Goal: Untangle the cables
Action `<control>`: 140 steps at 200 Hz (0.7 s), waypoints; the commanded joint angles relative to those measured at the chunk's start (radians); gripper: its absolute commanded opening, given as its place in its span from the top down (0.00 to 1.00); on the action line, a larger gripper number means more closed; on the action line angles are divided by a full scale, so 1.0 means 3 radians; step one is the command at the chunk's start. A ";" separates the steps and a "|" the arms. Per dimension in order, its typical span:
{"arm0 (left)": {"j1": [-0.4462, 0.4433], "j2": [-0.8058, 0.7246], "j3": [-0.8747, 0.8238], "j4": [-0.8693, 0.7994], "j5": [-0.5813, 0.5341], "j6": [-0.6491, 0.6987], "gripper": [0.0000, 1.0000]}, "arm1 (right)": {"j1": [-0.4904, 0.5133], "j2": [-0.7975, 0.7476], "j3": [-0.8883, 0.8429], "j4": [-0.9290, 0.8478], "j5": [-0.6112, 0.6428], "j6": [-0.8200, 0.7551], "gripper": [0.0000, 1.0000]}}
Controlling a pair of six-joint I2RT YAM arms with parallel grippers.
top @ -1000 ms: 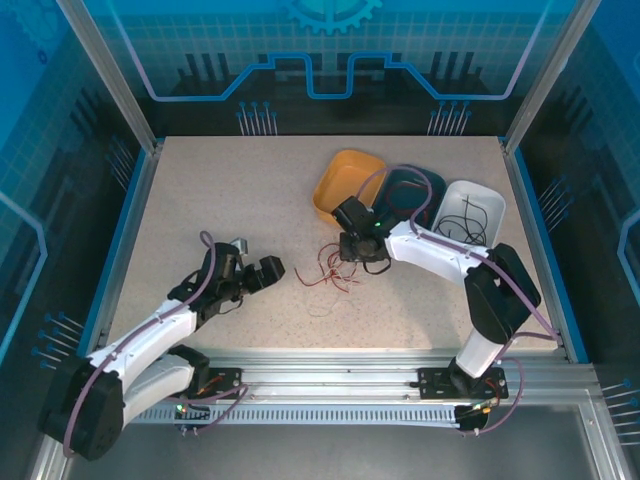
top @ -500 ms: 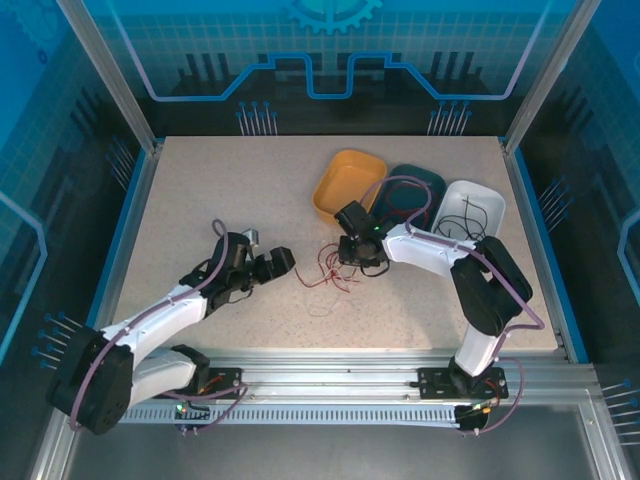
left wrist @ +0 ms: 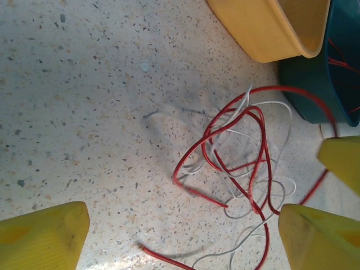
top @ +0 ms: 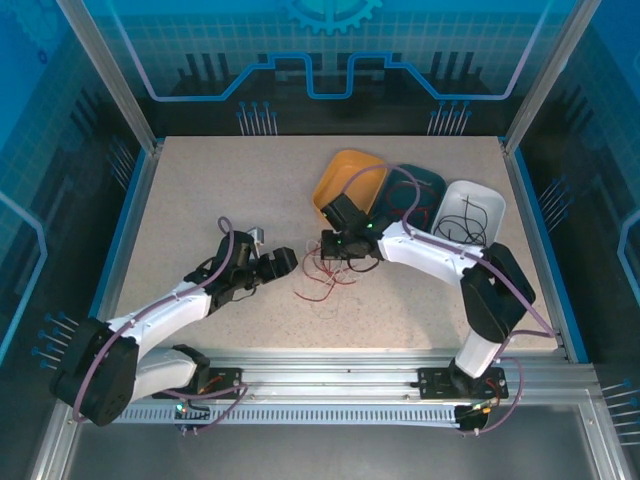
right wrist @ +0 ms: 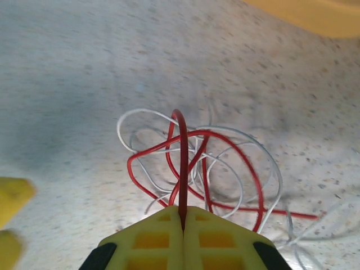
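Both arms have closed in on the tangle, and the right claw has pinched down on one red wire.

Near and left of centre, the left gripper (top: 281, 263) stands wide open with nothing in it, just left of the cables (top: 322, 276), a loose red-and-white tangle lying on the table (top: 200, 190). Just beyond the tangle, the right gripper (top: 337, 246) has its jaws pressed fully together on a red strand (right wrist: 180, 163) that runs out of the loops into its fingertips. Farther back and right sit the yellow bin (top: 330, 182), the teal bin (top: 437, 183) and the white bin (top: 492, 205). The step in hand looks like freeing this red strand. The next move probably calls for the left claw to pin the remaining loops while the right draws away slowly.
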 commanded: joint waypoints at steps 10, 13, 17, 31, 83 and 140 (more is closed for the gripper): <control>-0.0018 0.0068 0.0145 0.0051 0.0083 0.0161 0.18 | 0.0022 -0.0213 0.0140 -0.0040 -0.0159 -0.0081 1.00; -0.0019 0.0078 0.0150 0.0046 0.0080 0.0171 0.18 | 0.0025 -0.0224 0.0146 -0.0034 -0.0175 -0.0080 1.00; -0.0017 0.0088 0.0156 0.0042 0.0069 0.0189 0.19 | 0.0023 -0.0242 0.0147 -0.0025 -0.0196 -0.0080 1.00; -0.0018 0.0143 0.0179 0.0029 0.0036 0.0254 0.24 | 0.0022 -0.0303 0.0149 0.0022 -0.0251 -0.0089 1.00; -0.0017 0.0380 0.0262 0.0141 0.0205 0.0464 0.33 | 0.0043 -0.0494 0.0217 0.0101 -0.0368 -0.0168 1.00; -0.0082 0.0405 0.0269 0.0299 0.0383 0.0563 0.44 | 0.0101 -0.0688 0.0318 0.0111 -0.0324 -0.0224 1.00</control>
